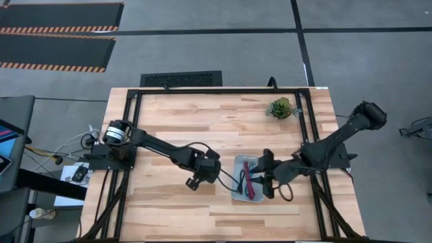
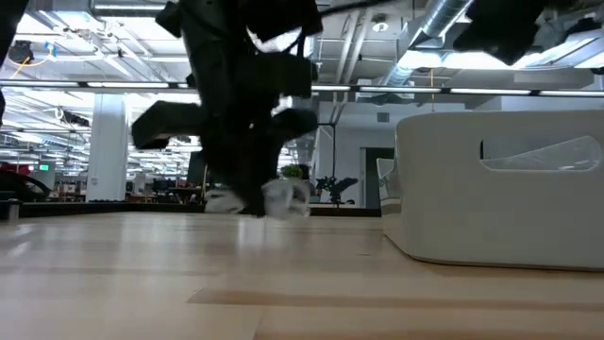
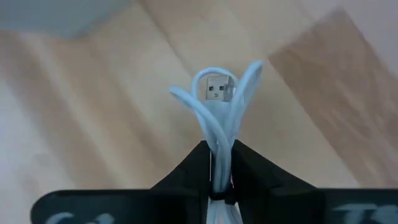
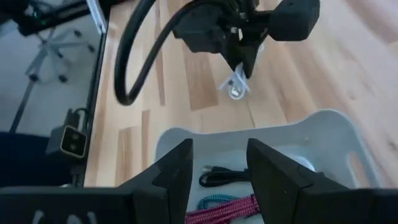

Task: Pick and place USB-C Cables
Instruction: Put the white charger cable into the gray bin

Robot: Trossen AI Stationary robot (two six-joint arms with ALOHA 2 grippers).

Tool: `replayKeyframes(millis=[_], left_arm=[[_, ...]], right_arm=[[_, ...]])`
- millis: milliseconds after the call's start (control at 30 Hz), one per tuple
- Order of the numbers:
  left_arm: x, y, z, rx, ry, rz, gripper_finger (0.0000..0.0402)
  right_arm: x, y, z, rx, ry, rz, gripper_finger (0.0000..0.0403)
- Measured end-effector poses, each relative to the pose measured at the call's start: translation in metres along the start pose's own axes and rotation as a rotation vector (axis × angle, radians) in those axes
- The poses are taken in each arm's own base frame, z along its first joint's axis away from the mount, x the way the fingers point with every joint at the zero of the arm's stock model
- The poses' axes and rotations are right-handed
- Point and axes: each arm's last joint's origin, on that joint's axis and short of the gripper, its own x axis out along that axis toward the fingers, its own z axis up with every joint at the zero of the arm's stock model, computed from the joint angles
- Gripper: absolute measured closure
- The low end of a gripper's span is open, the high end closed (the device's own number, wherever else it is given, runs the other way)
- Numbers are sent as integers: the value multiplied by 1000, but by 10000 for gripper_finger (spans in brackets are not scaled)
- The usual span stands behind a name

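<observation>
My left gripper (image 1: pixel 200 177) is shut on the white USB-C cable bundle (image 3: pixel 217 99), just left of the pale blue tray (image 1: pixel 241 159). From the right wrist view, that gripper (image 4: pixel 239 67) points down with the white cable (image 4: pixel 236 87) below it. My right gripper (image 4: pixel 219 158) is open and hovers over the tray (image 4: pixel 323 124), touching nothing. On the tray's floor lie the black cable (image 4: pixel 224 176), the teal cable (image 4: pixel 214 202) and the dark red cable (image 4: pixel 227 211). My left gripper pinches the white cable bundle between its two fingers, around the middle of the bundle (image 3: pixel 219 140). The loops and the metal plug (image 3: pixel 216 89) stick out past the fingertips. The fingers come from above, pointing down, and the bundle (image 2: pixel 269 198) hangs below them, close above the wood.
A small green spiky plant (image 1: pixel 281 107) stands near the table's far right corner. The tray's tall pale wall (image 2: pixel 491 208) rises at the right of the low view. A black frame (image 1: pixel 223 91) runs around the table top. Bare wood (image 1: pixel 169 209) lies toward the near edge.
</observation>
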Motion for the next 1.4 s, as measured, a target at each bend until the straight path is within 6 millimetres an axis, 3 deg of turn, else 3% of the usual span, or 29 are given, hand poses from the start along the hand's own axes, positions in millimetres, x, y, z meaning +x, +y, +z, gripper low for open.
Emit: replayKeyframes(millis=[167, 333, 500, 700, 833, 1000, 1233, 1400], left_arm=[[12, -6, 2, -22, -22, -74, 353], [4, -5, 4, -70, -40, -118, 323], [-22, 1, 13, -144, -92, -107, 256], [-63, 5, 13, -294, -30, -121, 185], [-97, -2, 3, -376, 37, -120, 179], [-140, -19, -8, -457, 58, -37, 184], [-184, -41, -16, -543, -35, 96, 187], [-194, -52, -16, -571, -76, 174, 187]], right_arm=[[23, -6, 1, -30, 50, 11, 223], [45, -9, 3, -65, 76, 86, 188], [63, -16, 7, -38, 77, 107, 135], [78, -18, 29, -43, 60, 78, 120], [98, -12, 56, -105, 64, 42, 121], [137, -12, 73, -131, 182, -50, 121], [196, -12, 69, -133, 265, -103, 121], [233, -12, 60, -137, 300, -121, 121]])
